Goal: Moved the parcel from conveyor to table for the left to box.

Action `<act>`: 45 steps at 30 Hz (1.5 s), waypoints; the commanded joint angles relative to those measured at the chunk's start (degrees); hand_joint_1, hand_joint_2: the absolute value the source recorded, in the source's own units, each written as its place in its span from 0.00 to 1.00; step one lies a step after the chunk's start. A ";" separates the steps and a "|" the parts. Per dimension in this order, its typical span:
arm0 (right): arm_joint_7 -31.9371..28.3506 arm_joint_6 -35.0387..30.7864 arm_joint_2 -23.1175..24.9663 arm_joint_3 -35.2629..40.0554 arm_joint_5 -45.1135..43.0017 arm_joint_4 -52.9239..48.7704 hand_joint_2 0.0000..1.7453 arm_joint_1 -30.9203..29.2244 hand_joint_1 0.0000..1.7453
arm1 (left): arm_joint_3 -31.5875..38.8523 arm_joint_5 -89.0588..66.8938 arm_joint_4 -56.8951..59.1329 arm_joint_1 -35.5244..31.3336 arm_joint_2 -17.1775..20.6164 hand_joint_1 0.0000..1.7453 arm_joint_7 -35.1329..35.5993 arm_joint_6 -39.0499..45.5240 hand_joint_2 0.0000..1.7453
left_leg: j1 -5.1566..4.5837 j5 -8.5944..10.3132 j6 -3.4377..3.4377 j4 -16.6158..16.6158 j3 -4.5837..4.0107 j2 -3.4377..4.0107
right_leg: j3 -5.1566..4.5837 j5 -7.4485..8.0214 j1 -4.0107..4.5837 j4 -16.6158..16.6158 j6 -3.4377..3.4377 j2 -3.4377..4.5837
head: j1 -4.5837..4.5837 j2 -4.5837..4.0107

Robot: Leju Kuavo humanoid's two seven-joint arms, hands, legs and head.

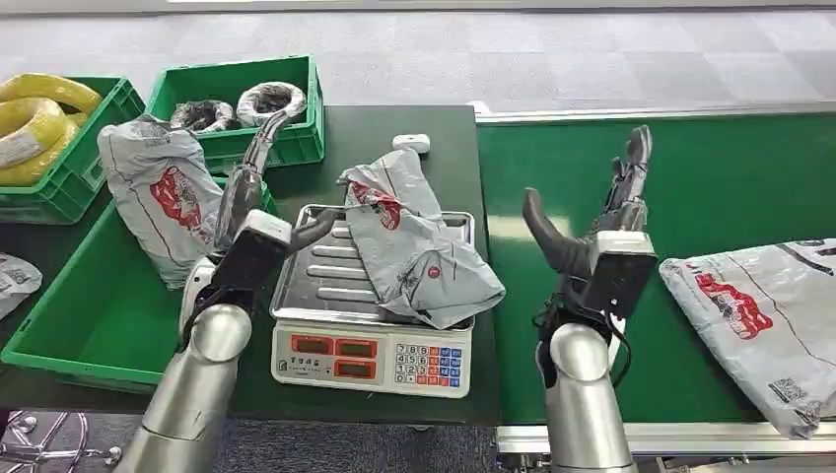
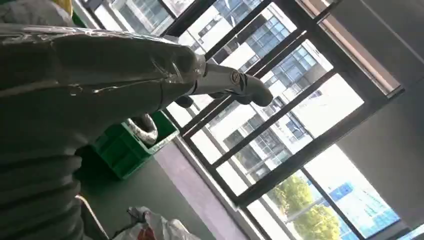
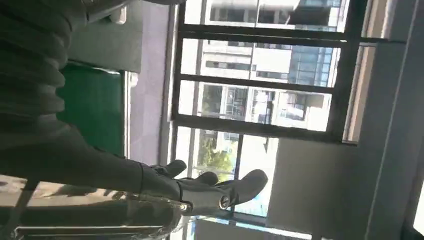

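- Parcel, a crumpled grey plastic mailer bag with red print, lies at the centre of the head view on the ribbed steel pan of a white electronic scale; its lower corner hangs past the pan's right edge.
- Scale stands on the dark counter, its red displays and coloured keypad facing the lower edge of the frame.
- Left hand is raised at centre left, just beside the scale's left edge; its fingers are stretched out and apart, pointing to the upper part of the frame, with nothing in them. The thumb reaches toward the pan's upper left corner; whether it touches the pan I cannot tell.
- Right hand is raised at centre right over the green conveyor belt, wide and holding nothing, thumb spread to the left and fingers pointing up.
- Second grey mailer bag with red print lies flat on the belt at the lower right, apart from the right hand.
- Large green plastic crate at the lower left holds a third grey mailer bag, leaning on its far wall.
- Two smaller green crates sit at the upper left: one with yellow coiled tubing, one with grey wrapped coils.
- Small white device rests on the counter above the scale.
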 commanded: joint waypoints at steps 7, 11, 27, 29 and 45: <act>-3.11 3.20 -0.47 -4.31 -3.64 -7.57 1.00 9.09 0.00 | -24.12 -40.47 33.89 -25.46 0.16 0.00 17.17 -6.71 1.00 | -0.01 0.08 0.12 0.06 -0.07 -0.31 | 0.12 -0.03 0.01 -0.01 0.05 -0.41 | 0.02 0.00; -2.56 4.30 -1.76 -3.18 -2.65 -5.39 1.00 9.68 0.00 | -31.70 -45.86 48.30 -30.68 -1.40 0.00 15.33 -12.68 1.00 | -0.04 0.11 0.21 0.01 0.03 -0.18 | 0.24 0.07 -0.01 -0.12 0.17 -0.42 | 0.02 0.00; -5.43 1.32 -5.35 0.26 -5.06 -7.32 1.00 14.31 0.00 | -37.83 -44.14 61.50 -31.78 -0.88 0.00 10.10 -12.70 1.00 | -0.06 0.04 0.12 0.05 -0.01 0.18 | 0.04 0.11 -0.04 -0.03 0.15 0.06 | 0.00 0.00; -5.40 1.25 -5.43 0.35 -5.09 -7.17 1.00 14.17 0.00 | -37.89 -43.87 61.53 -31.88 -0.93 0.00 9.89 -12.98 1.00 | -0.07 0.05 0.14 0.03 0.03 0.21 | 0.10 0.12 -0.05 -0.05 0.15 0.07 | 0.02 0.00; -5.74 -0.05 -5.69 1.02 -6.27 -6.71 1.00 13.76 0.00 | -37.29 -35.90 60.92 -33.82 0.48 1.00 6.82 -12.80 1.00 | -0.07 0.07 0.17 0.05 0.04 0.19 | 0.13 0.14 -0.05 -0.02 0.19 0.09 | 0.02 0.00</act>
